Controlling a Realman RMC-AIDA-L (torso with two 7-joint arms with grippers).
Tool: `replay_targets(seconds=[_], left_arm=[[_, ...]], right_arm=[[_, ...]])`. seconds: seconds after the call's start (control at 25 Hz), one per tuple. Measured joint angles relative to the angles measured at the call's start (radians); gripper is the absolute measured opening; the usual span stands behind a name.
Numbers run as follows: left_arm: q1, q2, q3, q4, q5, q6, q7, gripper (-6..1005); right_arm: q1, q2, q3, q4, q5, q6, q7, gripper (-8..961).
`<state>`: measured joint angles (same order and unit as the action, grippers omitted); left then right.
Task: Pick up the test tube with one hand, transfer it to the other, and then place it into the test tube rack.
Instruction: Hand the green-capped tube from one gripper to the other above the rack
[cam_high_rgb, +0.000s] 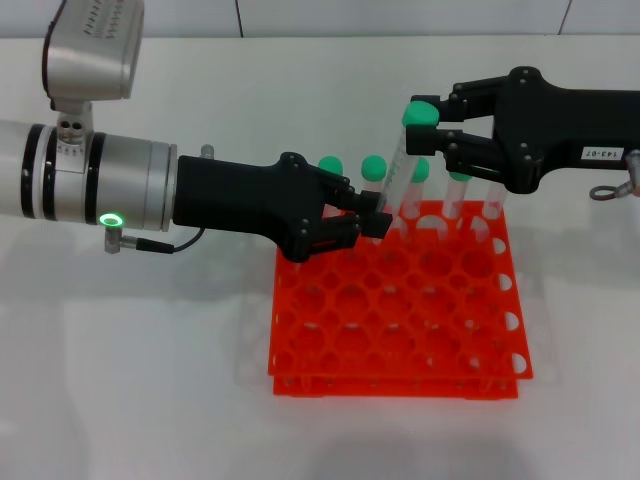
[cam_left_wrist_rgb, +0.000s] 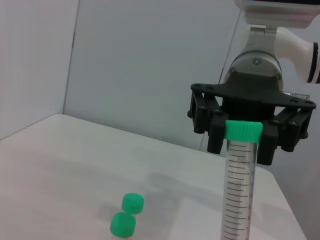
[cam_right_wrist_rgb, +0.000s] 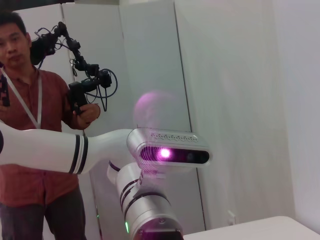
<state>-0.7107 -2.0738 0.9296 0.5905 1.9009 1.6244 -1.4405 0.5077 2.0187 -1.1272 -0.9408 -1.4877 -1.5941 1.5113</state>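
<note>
Your left gripper (cam_high_rgb: 372, 215) reaches in from the left over the far-left corner of the test tube rack (cam_high_rgb: 330, 340), and its fingers are clamped on the lower part of the test tube (cam_high_rgb: 398, 180). The tube stands nearly upright, leaning slightly, with its bottom end above the rack's far rows. Your right gripper (cam_high_rgb: 447, 128) comes in from the right at the far side, and its fingers sit around the tube's green cap (cam_high_rgb: 421, 113). The left wrist view shows the same thing: the black fingers (cam_left_wrist_rgb: 215, 131) bracket the cap on both sides and appear to be pressing on it.

So you are mid-handover, with both grippers on the one tube. By my judgement, the next move is to confirm that the right side has a firm hold at the cap, then let the left fingers part and draw that arm back to the left, clear of the rack. After that the right arm can carry the tube to a free hole.

Several other green-capped tubes (cam_high_rgb: 373, 166) stand in the far row just behind the handover, so watch your clearance there. The tube's bottom tip is hidden behind the left fingers. The right wrist view shows none of the work, only the robot's body and a person behind it.
</note>
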Motion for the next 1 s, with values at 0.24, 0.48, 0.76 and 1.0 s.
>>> replay_targets(seconds=[0.24, 0.48, 0.76, 1.0], left_arm=[[0.002, -0.002, 0.0, 0.0, -0.001, 0.0, 0.005, 256], [0.002, -0.003, 0.041, 0.001, -0.007, 0.001, -0.003, 304], [-0.001, -0.003, 0.044, 0.005, -0.008, -0.004, -0.05, 361], [0.027, -0.003, 0.042, 0.091, -0.011, 0.008, -0.123, 517]], right_arm=[[0.004, 0.0, -0.001, -0.001, 0.0, -0.002, 0.0, 265], [0.005, 0.0, -0.001, -0.001, 0.0, -0.002, 0.0, 264], [0.005, 0.0, 0.0, -0.001, 0.0, 0.0, 0.0, 264], [0.003, -0.001, 0.005, -0.002, 0.001, 0.0, 0.0, 264]])
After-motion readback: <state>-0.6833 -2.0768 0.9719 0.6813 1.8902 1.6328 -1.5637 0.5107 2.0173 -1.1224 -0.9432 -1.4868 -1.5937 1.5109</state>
